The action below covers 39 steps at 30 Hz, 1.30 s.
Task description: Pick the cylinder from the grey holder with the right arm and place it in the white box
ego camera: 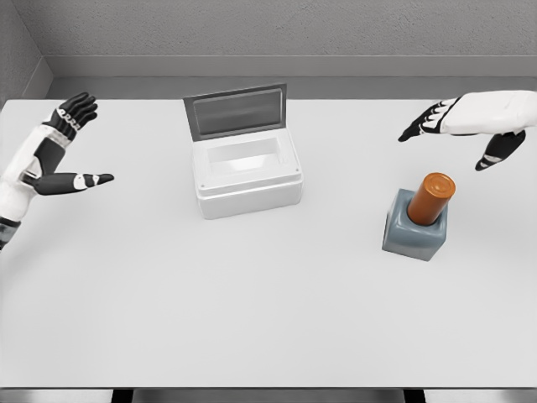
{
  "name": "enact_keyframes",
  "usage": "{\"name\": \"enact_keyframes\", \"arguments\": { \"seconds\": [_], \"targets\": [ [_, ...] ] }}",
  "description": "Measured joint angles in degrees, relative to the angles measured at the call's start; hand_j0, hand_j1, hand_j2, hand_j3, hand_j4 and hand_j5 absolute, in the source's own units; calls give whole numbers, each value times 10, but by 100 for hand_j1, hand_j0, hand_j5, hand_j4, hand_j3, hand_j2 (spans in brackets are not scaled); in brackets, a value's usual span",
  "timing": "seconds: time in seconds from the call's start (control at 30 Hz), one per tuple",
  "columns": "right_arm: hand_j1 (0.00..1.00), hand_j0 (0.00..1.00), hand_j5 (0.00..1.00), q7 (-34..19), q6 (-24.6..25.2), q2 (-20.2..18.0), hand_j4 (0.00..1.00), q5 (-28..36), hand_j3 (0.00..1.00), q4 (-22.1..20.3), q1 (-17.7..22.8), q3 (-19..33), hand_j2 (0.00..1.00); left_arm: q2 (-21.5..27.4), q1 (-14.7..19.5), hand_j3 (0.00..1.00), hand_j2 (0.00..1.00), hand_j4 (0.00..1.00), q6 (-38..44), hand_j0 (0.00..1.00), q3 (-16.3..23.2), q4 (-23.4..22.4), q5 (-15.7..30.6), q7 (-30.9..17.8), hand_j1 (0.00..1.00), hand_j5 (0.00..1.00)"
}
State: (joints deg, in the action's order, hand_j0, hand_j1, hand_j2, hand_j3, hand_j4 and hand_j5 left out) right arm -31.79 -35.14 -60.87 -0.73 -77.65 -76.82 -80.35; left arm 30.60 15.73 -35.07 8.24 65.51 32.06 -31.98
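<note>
Right hand (466, 126), fingers spread, hovered at one o'clock from my orange cylinder (431, 198), seated in the grey holder (414, 231); white box (246, 172) stood open.

My table (252, 319) spreads out before me. The box (246, 174) sits on it a little left of the middle, toward the far side, with its lid (237, 110) standing up along its rear edge. To the right of the box and nearer to me stands the holder (414, 231), well apart from it, with the cylinder (431, 198) lodged in it, tilted. My right hand (470, 117) hovers behind and above the holder, clear of the cylinder. My left hand (59, 151) hangs over the table's left edge, well left of the box.
</note>
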Motion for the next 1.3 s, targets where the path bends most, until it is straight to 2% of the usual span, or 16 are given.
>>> {"name": "enact_keyframes", "arguments": {
  "seconds": [0.5,0.83,1.0,1.3],
  "targets": [
    [100,100,100,2,0,-2,100,2,100,1,7,-4,100,-4,2,100,100,100,0,100,-4,-10,2,0,100,100],
    [100,100,100,2,0,-4,100,3,100,1,34,-9,100,-3,2,100,100,100,0,100,-13,-11,2,0,100,100],
    [100,100,100,4,0,-8,100,3,100,-1,33,-6,100,-3,2,100,100,100,0,100,-13,-11,2,0,100,100],
    [100,100,100,4,0,-35,100,3,100,-50,33,-6,100,-3,2,100,100,100,0,100,-13,-11,2,0,100,100]
  ]
}}
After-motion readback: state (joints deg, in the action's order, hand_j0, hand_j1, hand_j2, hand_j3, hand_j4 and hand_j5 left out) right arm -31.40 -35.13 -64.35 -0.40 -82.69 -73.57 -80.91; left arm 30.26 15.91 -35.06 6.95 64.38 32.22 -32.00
